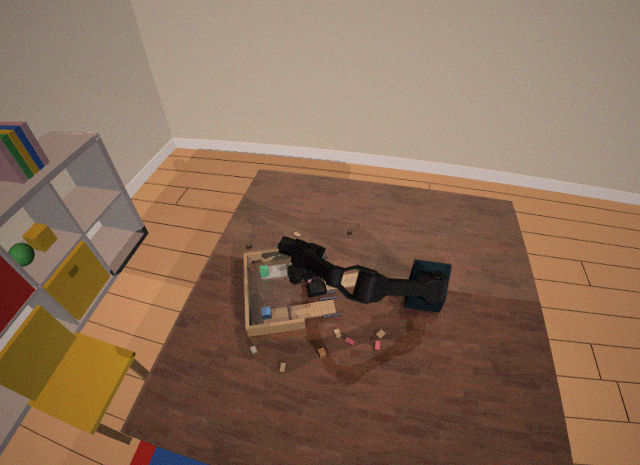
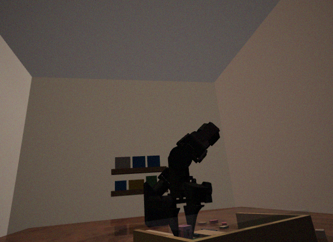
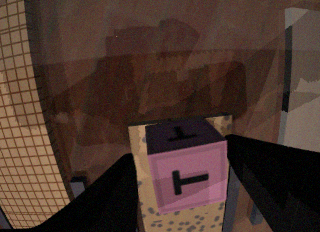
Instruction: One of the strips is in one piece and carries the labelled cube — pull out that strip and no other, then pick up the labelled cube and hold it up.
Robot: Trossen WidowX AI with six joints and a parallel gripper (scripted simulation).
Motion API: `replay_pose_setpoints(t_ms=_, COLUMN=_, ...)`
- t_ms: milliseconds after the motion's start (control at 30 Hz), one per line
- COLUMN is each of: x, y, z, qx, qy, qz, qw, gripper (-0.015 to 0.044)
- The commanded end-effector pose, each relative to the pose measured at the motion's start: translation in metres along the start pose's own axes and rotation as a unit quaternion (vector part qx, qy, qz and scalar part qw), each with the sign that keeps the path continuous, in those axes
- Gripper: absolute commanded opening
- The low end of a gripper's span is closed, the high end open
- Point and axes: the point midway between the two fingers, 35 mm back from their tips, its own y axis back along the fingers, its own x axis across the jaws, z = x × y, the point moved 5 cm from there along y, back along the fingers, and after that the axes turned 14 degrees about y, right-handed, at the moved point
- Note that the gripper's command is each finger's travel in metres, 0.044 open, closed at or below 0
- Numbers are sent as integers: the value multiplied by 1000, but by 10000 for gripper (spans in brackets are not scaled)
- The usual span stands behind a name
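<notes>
A pink cube [image 3: 190, 177] [image 2: 185, 230] marked T sits near the end of a dotted tan strip [image 3: 172, 223]. The gripper [image 3: 180, 149] [image 2: 184, 232] is low around the cube, one finger on each side, partly open; in the wrist view strip surface shows between the left finger and the cube. The arm mostly hides the cube in the top view. A grid-patterned strip [image 3: 15, 92] [image 1: 323, 308] lies to one side, a white strip [image 3: 303, 57] [image 1: 278, 271] to the other. A green cube [image 1: 264, 270] is by the white strip, a blue cube [image 1: 266, 311] by the tan pieces.
A wooden-walled frame [image 1: 247, 289] [image 2: 268, 226] surrounds the strips' far ends. Grey guide rails [image 3: 78, 187] stand beside the strips. Several small loose blocks lie outside the frame, including a pink one [image 1: 377, 345] and a brown one [image 1: 321, 351].
</notes>
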Motion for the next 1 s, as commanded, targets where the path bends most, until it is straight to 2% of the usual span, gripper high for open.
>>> replay_pose_setpoints(t_ms=0, x=0, y=1, z=0, qx=-1, qy=0, qz=-1, qw=1000, gripper=171)
replay_pose_setpoints(t_ms=33, x=0, y=1, z=0, qx=-1, qy=0, qz=-1, qw=1000, gripper=145)
replay_pose_setpoints(t_ms=233, x=0, y=1, z=0, qx=-1, qy=0, qz=-1, qw=1000, gripper=105)
replay_pose_setpoints(t_ms=367, x=1, y=3, z=-2, qx=-1, qy=0, qz=-1, qw=1000, gripper=0)
replay_pose_setpoints(t_ms=967, x=37, y=43, z=-49, qx=-2, qy=-5, qz=1, qw=1000, gripper=0)
